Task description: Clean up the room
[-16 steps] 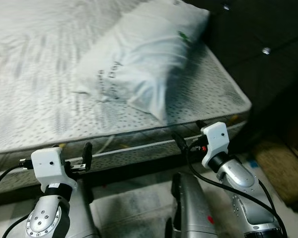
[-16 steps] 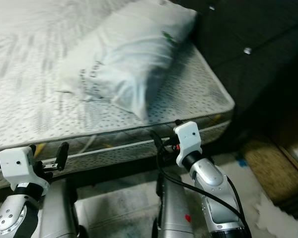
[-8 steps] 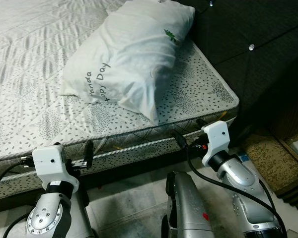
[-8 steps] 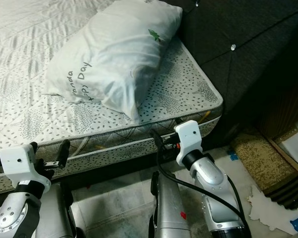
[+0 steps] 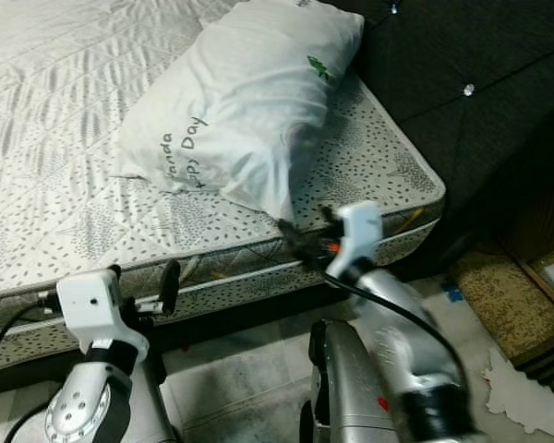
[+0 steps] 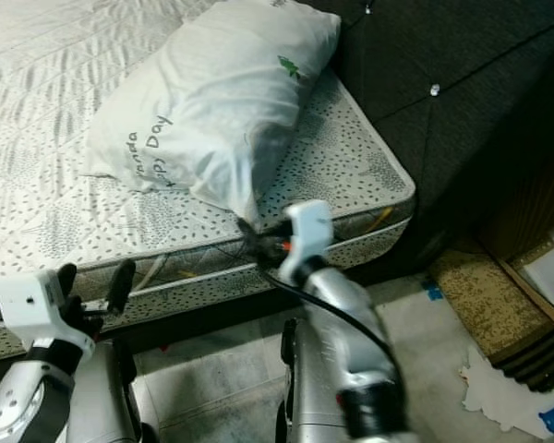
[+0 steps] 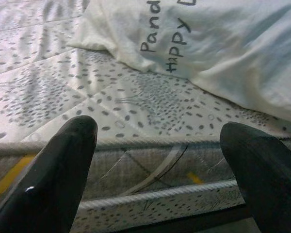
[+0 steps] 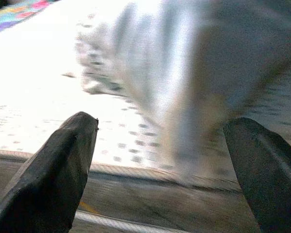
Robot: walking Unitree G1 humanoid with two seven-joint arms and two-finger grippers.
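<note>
My left gripper (image 5: 138, 291) hangs low before the grey-speckled mattress (image 5: 65, 185), jaws open and empty. The white printed pillow (image 5: 245, 101) lies at the bed's far right, near the dark tufted headboard (image 5: 462, 83). My right gripper (image 5: 291, 235), jaws spread, points at its near corner; grasping seems next. Floor right is cluttered.

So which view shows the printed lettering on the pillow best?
The left wrist view: the pillow is close and sharp, and its dark lettering reads largest there, though cropped at the top. Both eye views show the whole pillow with small slanted writing. The right wrist view shows only a blurred pillow corner, no lettering.
</note>
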